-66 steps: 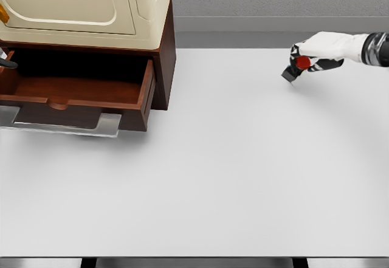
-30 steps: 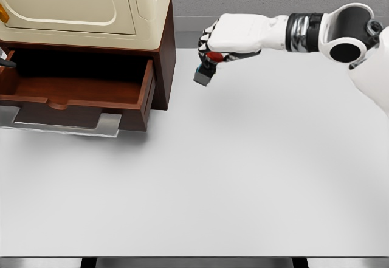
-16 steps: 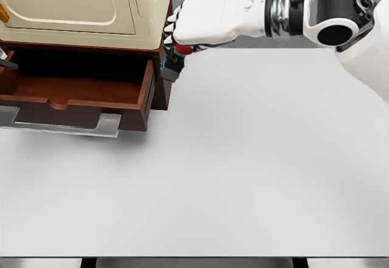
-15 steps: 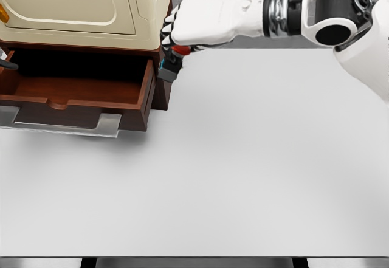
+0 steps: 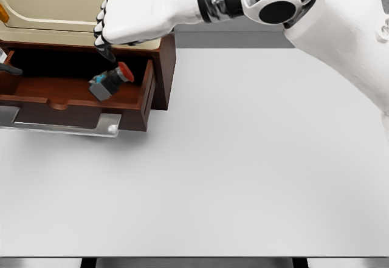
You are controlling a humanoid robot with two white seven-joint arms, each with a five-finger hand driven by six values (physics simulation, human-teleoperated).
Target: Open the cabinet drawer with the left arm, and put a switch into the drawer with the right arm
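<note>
The dark wooden cabinet [image 5: 164, 67] stands at the back left with its drawer [image 5: 79, 107] pulled out. A small grey switch [image 5: 104, 84] with a red button is falling tilted into the drawer, near its right wall. My right hand [image 5: 112, 34] hovers just above it, reaching in from the upper right. Its fingers point down and there is a small gap between them and the switch. Only a dark sliver of my left hand [image 5: 7, 67] shows at the picture's left edge, beside the drawer's back left corner.
A cream-coloured appliance [image 5: 61, 6] sits on top of the cabinet. A flat metal plate [image 5: 67, 126] juts out under the drawer front. The white table [image 5: 243, 171] stretches to the right and front, with a grey wall behind it.
My right hand has carried the switch leftward from beside the cabinet to above the drawer. The switch has left the fingers and is now falling into the drawer.
</note>
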